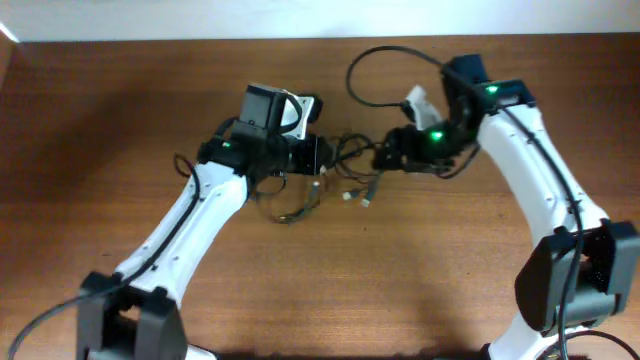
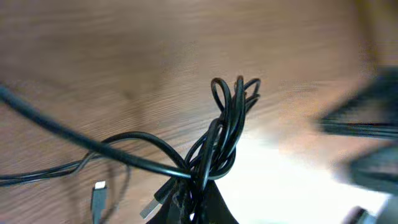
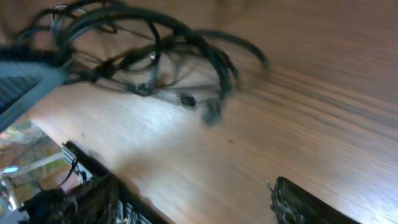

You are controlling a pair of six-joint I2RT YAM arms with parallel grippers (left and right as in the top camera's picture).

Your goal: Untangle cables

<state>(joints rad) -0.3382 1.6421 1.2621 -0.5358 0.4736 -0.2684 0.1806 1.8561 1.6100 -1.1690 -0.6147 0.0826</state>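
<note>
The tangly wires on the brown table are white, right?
Not quite. The cables on the brown table are black, not white. The left wrist view shows this clearly.

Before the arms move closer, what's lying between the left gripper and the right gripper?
Only the cables. In the overhead view their dark tangle spans the gap from the left gripper to the right gripper.

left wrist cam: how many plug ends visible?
2. One plug lies alone at lower left; a second plug sits beside the cables at the bottom edge. More may be hidden in the tangle.
</note>
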